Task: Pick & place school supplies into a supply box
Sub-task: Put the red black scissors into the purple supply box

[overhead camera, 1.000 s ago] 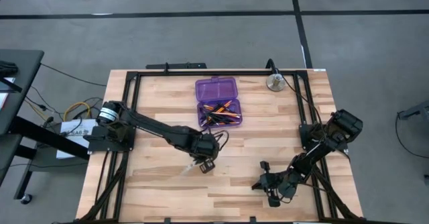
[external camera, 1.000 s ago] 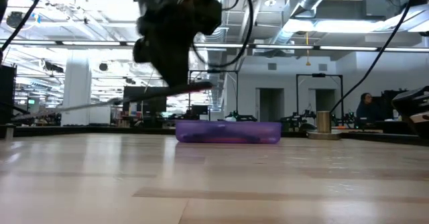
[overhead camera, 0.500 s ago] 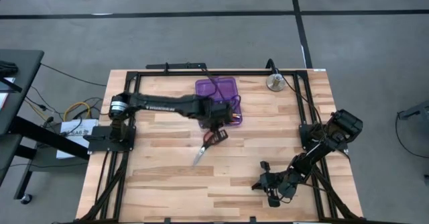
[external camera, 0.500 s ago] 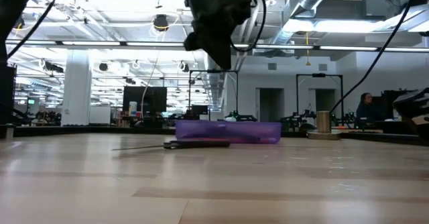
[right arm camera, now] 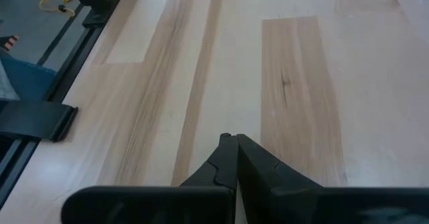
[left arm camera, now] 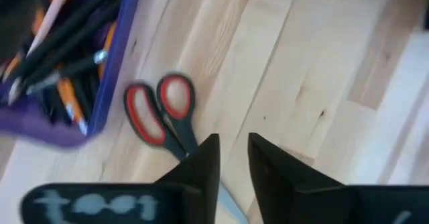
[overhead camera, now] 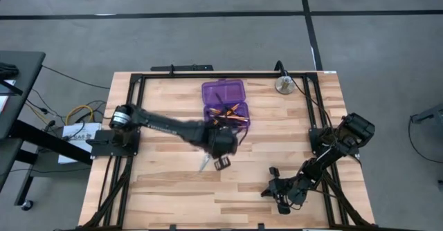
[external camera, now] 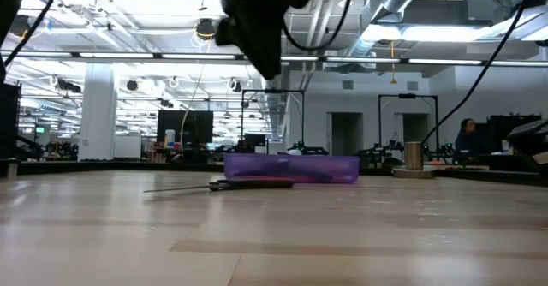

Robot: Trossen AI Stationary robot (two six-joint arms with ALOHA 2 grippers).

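The red-and-black-handled scissors (left arm camera: 161, 106) lie flat on the table just near of the supply box (overhead camera: 225, 103), with their blades (overhead camera: 203, 164) pointing to the near left. The purple supply box is open and holds orange pencils and black pens (left arm camera: 60, 56). My left gripper (left arm camera: 233, 150) hangs above the scissors' blades with a narrow gap between its fingers, and nothing is between them. In the high view it (overhead camera: 223, 163) covers the handles. My right gripper (overhead camera: 268, 191) rests shut low over the near right of the table.
A round silver metal disc (overhead camera: 284, 86) stands at the far right corner, with a cable running from it. A black frame (overhead camera: 131, 86) runs round the table's edges. Bare wood lies between the scissors and my right arm.
A second ago my left gripper held the scissors up level. It then swung toward the supply box, and the scissors ended up flat on the table by the box's near side. Since then it has come back toward the near edge over the scissors and has risen.
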